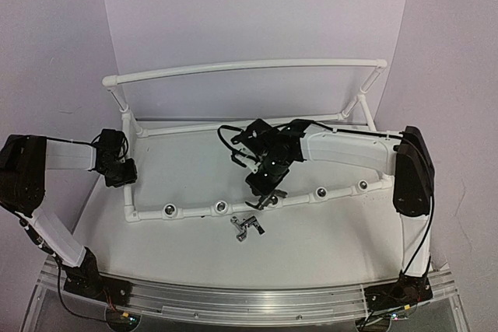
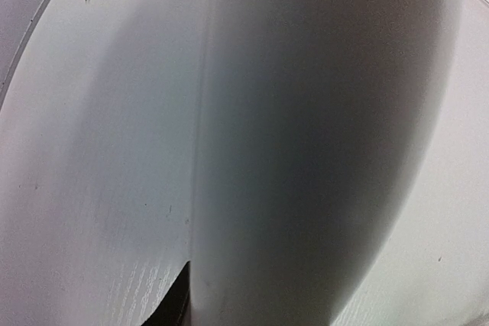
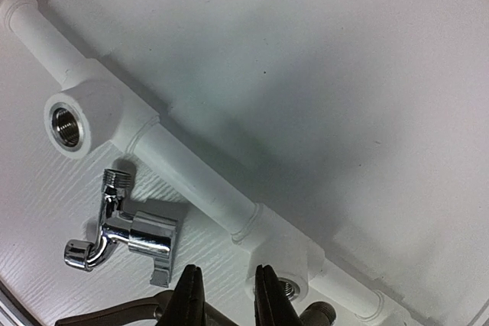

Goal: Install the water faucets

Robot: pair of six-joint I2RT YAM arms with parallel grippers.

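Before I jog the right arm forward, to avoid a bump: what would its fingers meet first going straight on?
Probably the white pipe frame, the straight run between two sockets just ahead of the right fingers, though depth is unclear. The loose faucet lies off to one side, out of line.

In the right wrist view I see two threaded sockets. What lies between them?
A straight white pipe section joins the upper socket and the lower socket; the right wrist view shows it. A faucet lies beside it, not touching.
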